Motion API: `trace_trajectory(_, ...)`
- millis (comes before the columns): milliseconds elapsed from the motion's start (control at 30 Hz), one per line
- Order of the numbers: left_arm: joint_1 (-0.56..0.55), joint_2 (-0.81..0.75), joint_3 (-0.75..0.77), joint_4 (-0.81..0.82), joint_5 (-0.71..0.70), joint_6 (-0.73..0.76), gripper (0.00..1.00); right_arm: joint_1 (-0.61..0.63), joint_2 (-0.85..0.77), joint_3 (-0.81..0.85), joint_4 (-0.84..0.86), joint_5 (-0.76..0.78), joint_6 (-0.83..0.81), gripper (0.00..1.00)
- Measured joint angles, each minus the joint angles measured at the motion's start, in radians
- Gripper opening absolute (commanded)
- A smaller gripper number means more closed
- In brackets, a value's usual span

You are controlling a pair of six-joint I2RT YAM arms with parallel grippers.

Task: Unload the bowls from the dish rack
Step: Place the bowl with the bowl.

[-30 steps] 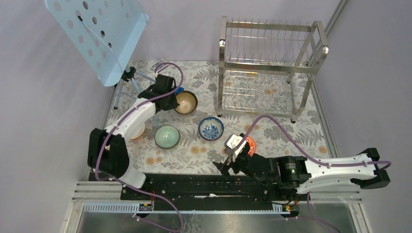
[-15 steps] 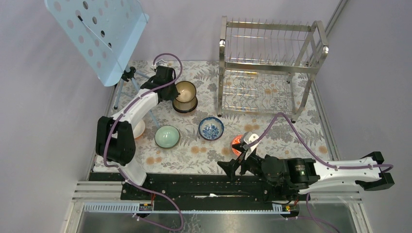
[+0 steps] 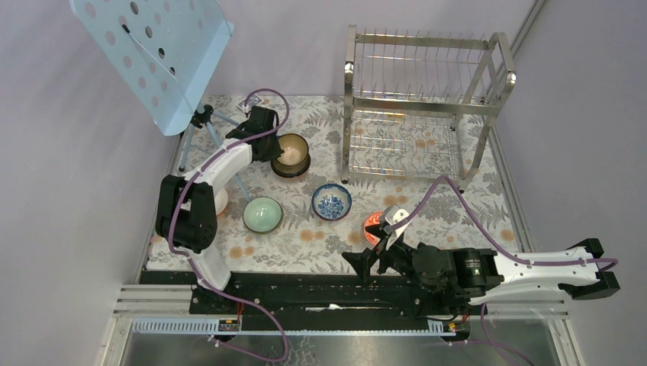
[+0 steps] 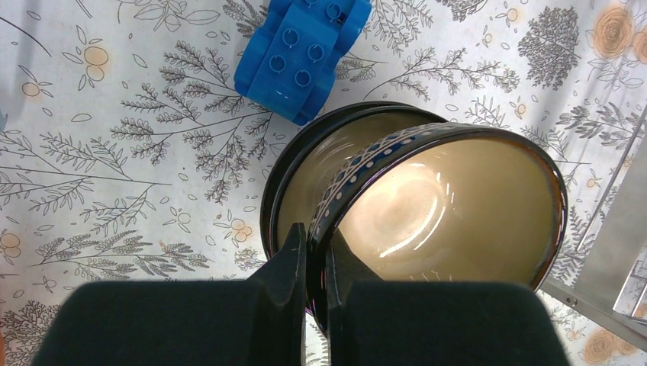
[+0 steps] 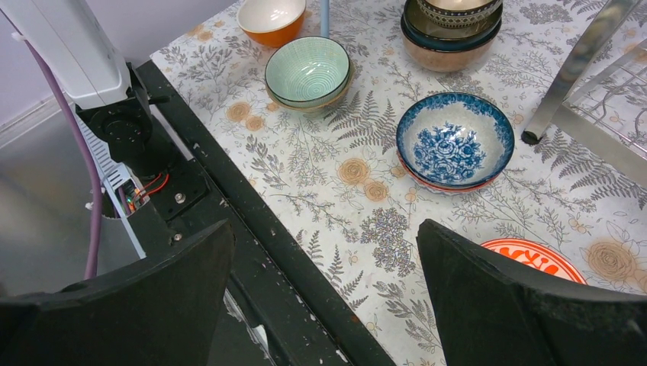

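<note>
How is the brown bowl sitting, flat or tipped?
Tipped: the brown bowl leans inside another bowl, left jaws pinching its rim.

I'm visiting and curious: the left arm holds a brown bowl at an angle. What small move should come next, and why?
Probably lower and level the brown bowl into the bowl beneath before letting go. The left gripper pinches its rim, and it hangs tilted over that lower one, not yet nested.

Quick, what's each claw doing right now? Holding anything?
Left gripper: closed on the rim of the dark brown bowl.
Right gripper: open, holding nothing.
</note>
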Motion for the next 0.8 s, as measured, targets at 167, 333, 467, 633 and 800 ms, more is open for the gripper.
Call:
trace_trajectory(167, 0.000, 0.021, 0.000, -0.002, 0.001, 0.001, 0.06, 0.000, 0.000, 0.000, 0.000, 0.005, 0.000, 0.96)
trace_trajectory(333, 0.001, 0.037, 0.000, -0.010, 0.006, 0.002, 0.24, 0.000, 0.000, 0.000, 0.000, 0.006, 0.000, 0.96)
trace_trajectory(467, 0.004, 0.038, 0.002, -0.011, 0.018, 0.002, 0.35, 0.000, 0.000, 0.000, -0.002, 0.007, 0.000, 0.96)
trace_trajectory(633, 0.002, 0.038, 0.002, 0.003, 0.035, -0.005, 0.60, 0.000, 0.000, 0.000, -0.004, 0.008, 0.000, 0.97)
trace_trajectory(800, -0.003, 0.028, 0.002, 0.010, 0.055, -0.011, 0.78, 0.000, 0.000, 0.000, -0.008, 0.008, 0.000, 0.97)
